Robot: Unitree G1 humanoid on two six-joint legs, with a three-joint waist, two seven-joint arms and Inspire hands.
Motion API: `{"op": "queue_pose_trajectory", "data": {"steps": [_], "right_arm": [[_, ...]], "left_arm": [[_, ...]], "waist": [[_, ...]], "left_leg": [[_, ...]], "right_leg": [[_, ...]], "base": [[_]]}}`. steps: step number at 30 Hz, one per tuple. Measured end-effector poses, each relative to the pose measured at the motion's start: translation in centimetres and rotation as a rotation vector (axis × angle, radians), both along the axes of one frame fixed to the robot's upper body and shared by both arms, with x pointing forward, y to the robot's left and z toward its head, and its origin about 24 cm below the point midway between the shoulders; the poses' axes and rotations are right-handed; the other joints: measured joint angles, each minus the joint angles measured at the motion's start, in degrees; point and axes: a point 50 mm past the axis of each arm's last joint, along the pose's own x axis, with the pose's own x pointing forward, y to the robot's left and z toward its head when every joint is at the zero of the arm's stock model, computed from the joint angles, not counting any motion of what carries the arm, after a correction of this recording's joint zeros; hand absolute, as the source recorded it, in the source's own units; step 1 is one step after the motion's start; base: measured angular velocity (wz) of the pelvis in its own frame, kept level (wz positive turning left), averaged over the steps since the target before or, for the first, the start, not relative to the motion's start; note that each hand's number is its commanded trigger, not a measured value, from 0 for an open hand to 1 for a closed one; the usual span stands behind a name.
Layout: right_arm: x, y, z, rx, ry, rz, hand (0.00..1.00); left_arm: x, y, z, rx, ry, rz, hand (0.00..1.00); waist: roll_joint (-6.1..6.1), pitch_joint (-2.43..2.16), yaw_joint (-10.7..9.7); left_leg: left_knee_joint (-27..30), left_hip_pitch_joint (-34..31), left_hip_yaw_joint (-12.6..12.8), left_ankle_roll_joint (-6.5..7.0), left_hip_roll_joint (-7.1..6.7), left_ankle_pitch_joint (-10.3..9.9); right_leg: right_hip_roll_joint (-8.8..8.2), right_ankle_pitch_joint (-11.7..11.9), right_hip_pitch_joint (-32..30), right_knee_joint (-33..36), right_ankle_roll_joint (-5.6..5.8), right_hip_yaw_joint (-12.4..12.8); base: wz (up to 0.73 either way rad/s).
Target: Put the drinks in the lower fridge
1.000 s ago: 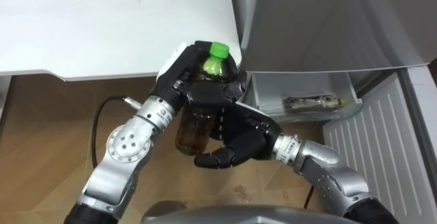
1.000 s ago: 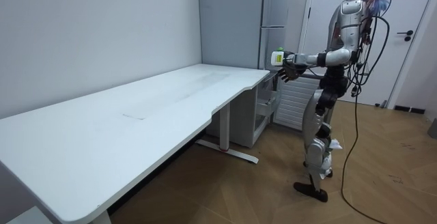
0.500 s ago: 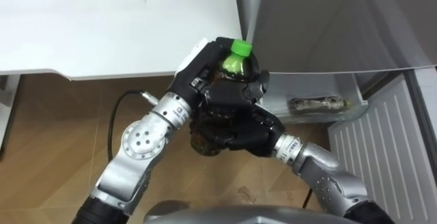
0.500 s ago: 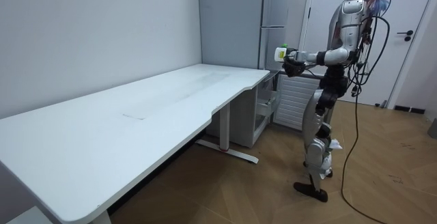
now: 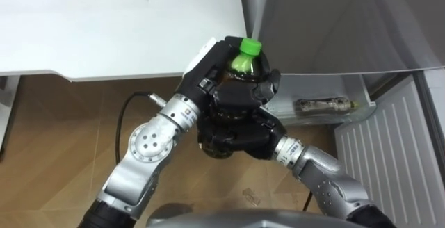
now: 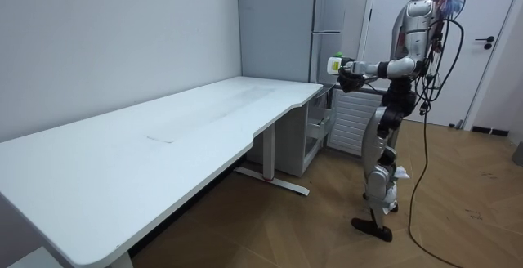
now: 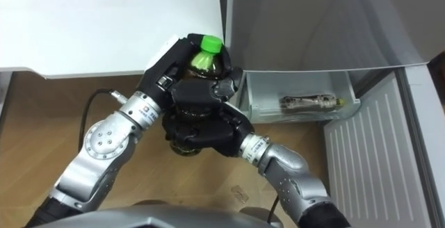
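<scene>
A drink bottle (image 5: 244, 60) with a green cap and dark tea stands upright in front of my chest, held by both hands. My left hand (image 5: 207, 71) is curled round its upper part from the left. My right hand (image 5: 240, 136) wraps its lower part from below, hiding most of the body. In the right eye view the bottle (image 7: 206, 53) shows between the left hand (image 7: 169, 67) and the right hand (image 7: 201, 136). A second bottle (image 5: 323, 106) lies on its side in the open fridge drawer (image 5: 351, 87) just right of my hands.
The white table (image 5: 118, 26) lies beyond my hands at upper left, its corner against the grey fridge (image 5: 334, 26). A ribbed white fridge door (image 5: 389, 165) stands open at lower right. In the room view I stand at the table's (image 6: 163, 137) far end, facing the fridge (image 6: 327, 23).
My right hand, spread under the bottle a second ago, has curled its fingers round the lower part. Both hands and the bottle have risen a little, up and to the right.
</scene>
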Motion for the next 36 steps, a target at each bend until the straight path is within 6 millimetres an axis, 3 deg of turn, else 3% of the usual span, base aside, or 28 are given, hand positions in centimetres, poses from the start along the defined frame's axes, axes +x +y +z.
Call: {"op": "queue_pose_trajectory", "data": {"steps": [27,30,36], "right_arm": [[-1.1,0.1,-0.6,0.070,0.076,-0.016,1.00],[-1.1,0.0,-0.6,0.064,0.073,-0.012,1.00],[-1.4,-0.4,-1.0,0.035,0.088,0.009,1.00]], "left_arm": [[0.1,0.2,1.0,-0.043,-0.045,0.004,0.00],[0.2,0.1,2.1,-0.062,-0.088,0.009,0.00],[-0.3,-0.1,6.3,-0.157,-0.283,-0.007,0.00]], "waist": [[0.68,-0.18,0.2],[0.87,-0.18,0.1],[0.85,-0.19,0.2]], "left_leg": [[0.9,-0.7,0.0,-0.01,0.02,0.0],[0.9,-0.7,0.0,-0.01,0.06,0.0],[0.7,-0.5,0.0,-0.01,0.05,0.0]], "right_leg": [[0.00,0.0,-0.7,0.9,-0.03,0.2],[0.05,0.0,-0.8,0.9,-0.03,0.2],[0.00,0.0,-0.6,0.9,-0.03,0.1]], "base": [[0.00],[0.00],[0.00]]}}
